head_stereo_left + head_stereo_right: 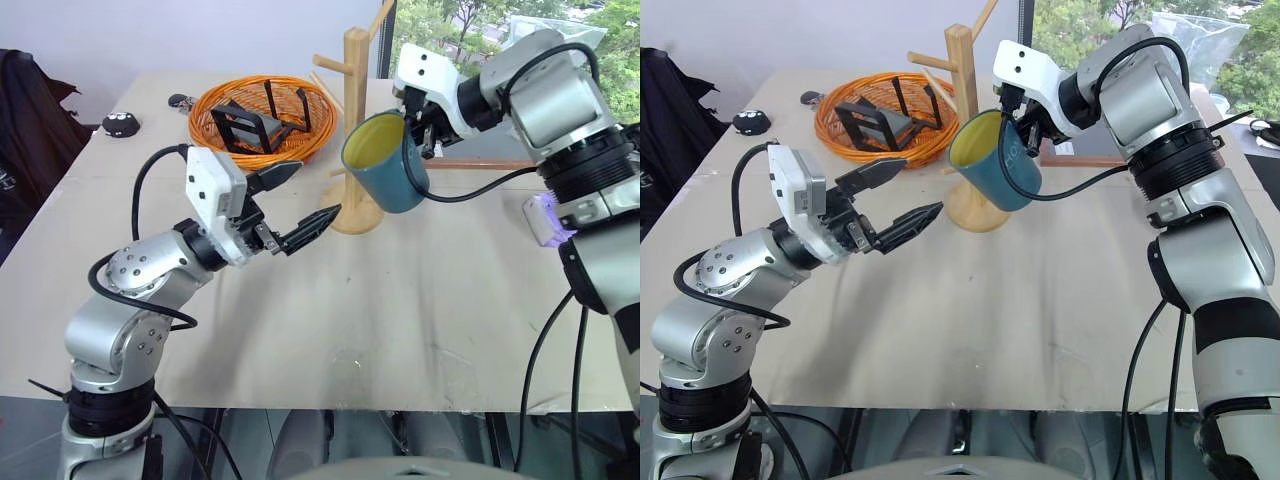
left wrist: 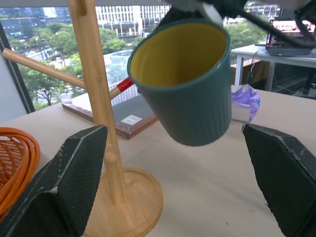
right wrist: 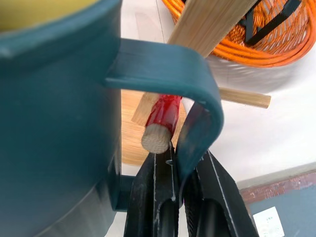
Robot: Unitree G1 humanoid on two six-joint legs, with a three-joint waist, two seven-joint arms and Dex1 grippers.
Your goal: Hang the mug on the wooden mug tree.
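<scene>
1. The teal-blue ceramic mug [image 1: 388, 165] is a tapered cylinder with faint vertical ribbing on its outer wall, a smooth yellow interior and one flat loop handle [image 3: 190, 89].
2. The mug hangs in the air above the beige table [image 1: 400, 300], tilted with its mouth toward the robot, just beside the post of the pale-wood mug tree [image 1: 356, 120].
3. The right gripper [image 3: 177, 163] is clamped on the handle, its two black fingers pinching the loop's outer strip.
4. The mug tree consists of a square post on a disc base [image 2: 133, 202] with angled dowel pegs.
5. The red-tipped peg [image 3: 160, 121] lies inside the handle loop, its bare wooden end facing the right gripper.
6. The left gripper [image 1: 300, 205] hovers near the tree base, its textured black fingers [image 2: 79, 177] spread apart and empty.
7. An orange woven wicker basket [image 1: 265, 120] holding black frames sits behind the mug tree.
</scene>
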